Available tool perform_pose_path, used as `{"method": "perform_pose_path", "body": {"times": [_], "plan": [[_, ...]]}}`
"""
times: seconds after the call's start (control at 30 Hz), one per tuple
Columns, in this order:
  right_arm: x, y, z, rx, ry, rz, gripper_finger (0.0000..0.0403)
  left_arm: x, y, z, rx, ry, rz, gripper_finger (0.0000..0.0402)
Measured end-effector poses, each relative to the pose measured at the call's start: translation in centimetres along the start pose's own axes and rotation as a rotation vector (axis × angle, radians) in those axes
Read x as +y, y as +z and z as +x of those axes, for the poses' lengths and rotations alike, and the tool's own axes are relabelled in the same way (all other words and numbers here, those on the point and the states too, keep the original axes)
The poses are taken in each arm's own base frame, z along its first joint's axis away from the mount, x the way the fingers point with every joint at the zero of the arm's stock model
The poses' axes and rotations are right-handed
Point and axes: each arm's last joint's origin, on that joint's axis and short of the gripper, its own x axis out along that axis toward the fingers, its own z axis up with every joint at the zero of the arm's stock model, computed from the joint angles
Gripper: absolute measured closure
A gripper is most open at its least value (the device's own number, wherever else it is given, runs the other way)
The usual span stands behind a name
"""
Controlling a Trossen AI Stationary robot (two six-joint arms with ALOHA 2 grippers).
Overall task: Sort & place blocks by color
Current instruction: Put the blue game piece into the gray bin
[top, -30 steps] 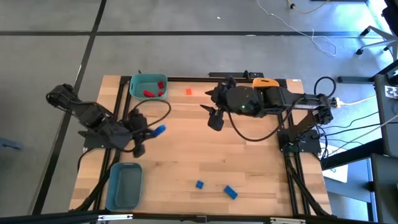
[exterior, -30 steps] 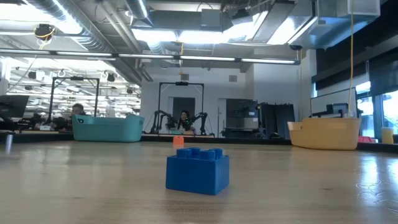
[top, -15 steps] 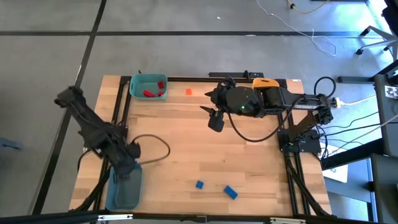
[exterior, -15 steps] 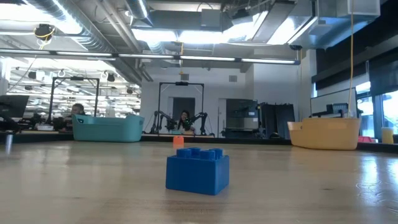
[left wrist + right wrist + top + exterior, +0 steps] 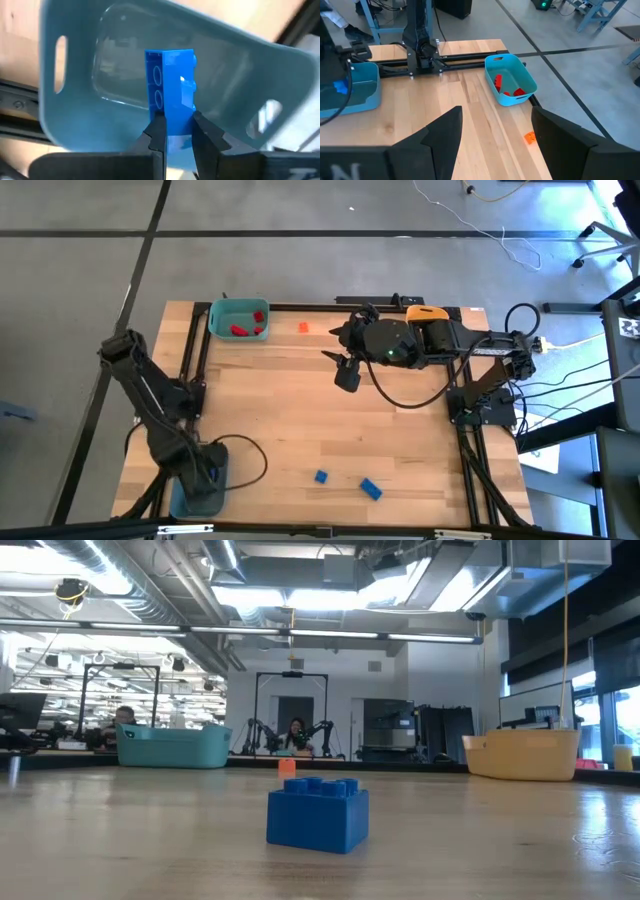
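Note:
My left gripper (image 5: 175, 131) hangs over the grey-blue bin (image 5: 196, 498) at the table's near left corner, shut on a blue block (image 5: 169, 95). In the right wrist view that block (image 5: 340, 86) shows inside the bin's (image 5: 362, 95) outline. My right gripper (image 5: 346, 372) stands open above the table's far middle, holding nothing. Two blue blocks (image 5: 320, 476) (image 5: 371, 489) lie on the wood near the front edge. An orange block (image 5: 304, 327) lies at the far edge. Red blocks (image 5: 240, 330) lie in the teal bin (image 5: 224, 310). My left gripper pinches the blue block between its two fingers (image 5: 158, 134), at the block's end nearest the gripper (image 5: 175, 136). The fingers come from above, pointing steeply down and lying along the block. The block sticks out beyond the fingertips, lifted clear above the bin's floor (image 5: 120, 85).
A yellow-orange bin (image 5: 428, 311) stands at the far right, partly under my right arm. In the low view one blue block (image 5: 318, 810) fills the foreground, with the orange block (image 5: 287, 767) far behind it. Bare wood lies across the table's middle. People show in the room beyond.
My left gripper has swung from the table's left middle toward the near left corner and gone down over the grey-blue bin, tipping from slanted to pointing steeply down. It carries the blue block with it, still shut on it.

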Motion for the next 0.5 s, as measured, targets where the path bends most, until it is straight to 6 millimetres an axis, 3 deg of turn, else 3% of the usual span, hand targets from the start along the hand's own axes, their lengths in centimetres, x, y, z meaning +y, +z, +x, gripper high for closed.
{"method": "perform_pose_path", "body": {"times": [0.27, 0.43, 0.5], "plan": [[0.0, 0.0, 0.0, 0.0, 0.0, 0.028, 0.0164, 0.7, 0.1, 3.7, 0.039, 0.081, -0.006, 0.0354], [0.0, 0.0, 0.0, 0.0, -0.001, 0.029, 0.0164, 0.9, 0.3, 4.3, -0.002, 0.085, 0.009, 0.0353], [0.0, 0.0, 0.0, 0.0, -0.001, 0.03, 0.0164, 0.9, 0.4, 4.3, -0.034, 0.093, 0.011, 0.0333]]}}
